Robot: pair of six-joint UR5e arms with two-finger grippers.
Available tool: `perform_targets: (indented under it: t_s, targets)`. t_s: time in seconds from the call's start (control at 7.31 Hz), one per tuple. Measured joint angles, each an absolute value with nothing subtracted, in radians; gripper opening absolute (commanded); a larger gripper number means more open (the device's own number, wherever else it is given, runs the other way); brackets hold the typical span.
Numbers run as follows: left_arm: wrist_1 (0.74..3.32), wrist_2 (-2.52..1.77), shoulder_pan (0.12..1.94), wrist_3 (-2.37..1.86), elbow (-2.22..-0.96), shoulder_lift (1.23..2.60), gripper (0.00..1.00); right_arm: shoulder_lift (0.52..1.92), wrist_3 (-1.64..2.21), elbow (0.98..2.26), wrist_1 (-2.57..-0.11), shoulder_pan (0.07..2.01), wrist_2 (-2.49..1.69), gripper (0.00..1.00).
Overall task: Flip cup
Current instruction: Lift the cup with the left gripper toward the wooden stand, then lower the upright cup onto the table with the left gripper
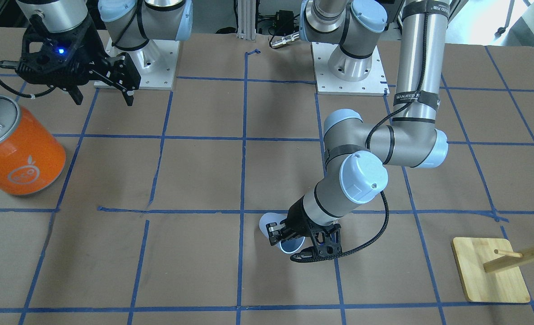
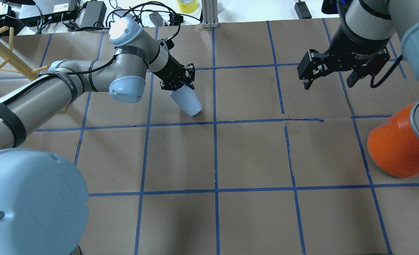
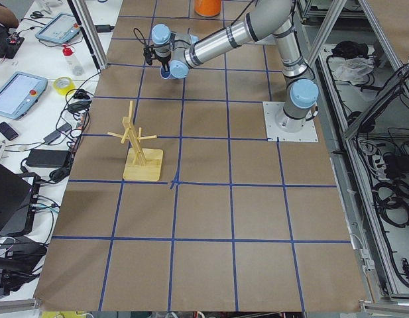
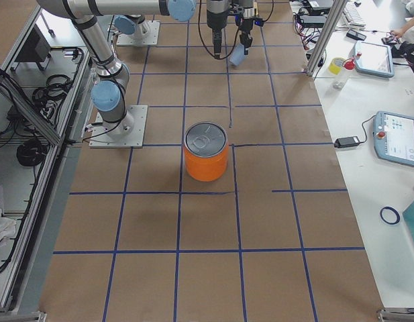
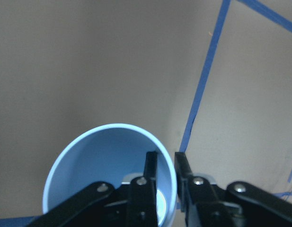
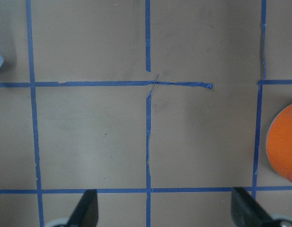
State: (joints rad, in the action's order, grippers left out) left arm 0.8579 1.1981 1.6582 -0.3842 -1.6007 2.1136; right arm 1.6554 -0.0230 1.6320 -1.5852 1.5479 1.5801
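Observation:
The pale blue cup (image 2: 187,102) hangs tilted in my left gripper (image 2: 178,87), rim up at the fingers and base pointing down toward the table. In the left wrist view one finger (image 5: 148,178) is inside the cup (image 5: 101,170) and the other is outside, pinching the rim wall. The front view shows the cup (image 1: 267,224) beside the same gripper (image 1: 279,234). I cannot tell whether the base touches the paper. My right gripper (image 2: 328,83) is open and empty, far from the cup, above the table; it also shows in the front view (image 1: 103,97).
A large orange can (image 2: 397,145) with a silver lid stands on the robot's right side, also in the front view (image 1: 21,155). A wooden peg stand (image 1: 490,271) sits at the far left corner. Blue tape lines grid the brown paper.

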Motion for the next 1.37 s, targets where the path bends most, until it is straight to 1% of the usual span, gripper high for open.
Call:
perform_targets:
  t_s: [0.27, 0.55, 0.82, 1.09, 1.37]
  targets:
    - [0.918, 1.271, 1.658, -0.382, -1.540, 2.098, 0.00, 1.655, -0.023, 1.632, -1.583, 1.548, 1.584, 1.00]
    - [1.004, 1.321, 1.657, -0.354, -1.453, 2.071, 0.00, 1.655, -0.023, 1.632, -1.582, 1.548, 1.585, 1.00]
    - [1.046, 1.449, 1.649, -0.196, -1.380, 2.055, 0.00, 1.654, -0.030, 1.635, -1.581, 1.547, 1.582, 1.00]
    - [0.984, 1.539, 1.623, -0.002, -1.373, 2.056, 0.00, 1.654, -0.033, 1.637, -1.581, 1.546, 1.583, 1.00]
    - [0.910, 1.552, 1.574, 0.106, -1.407, 2.066, 0.00, 1.654, -0.028, 1.638, -1.593, 1.546, 1.583, 1.00]
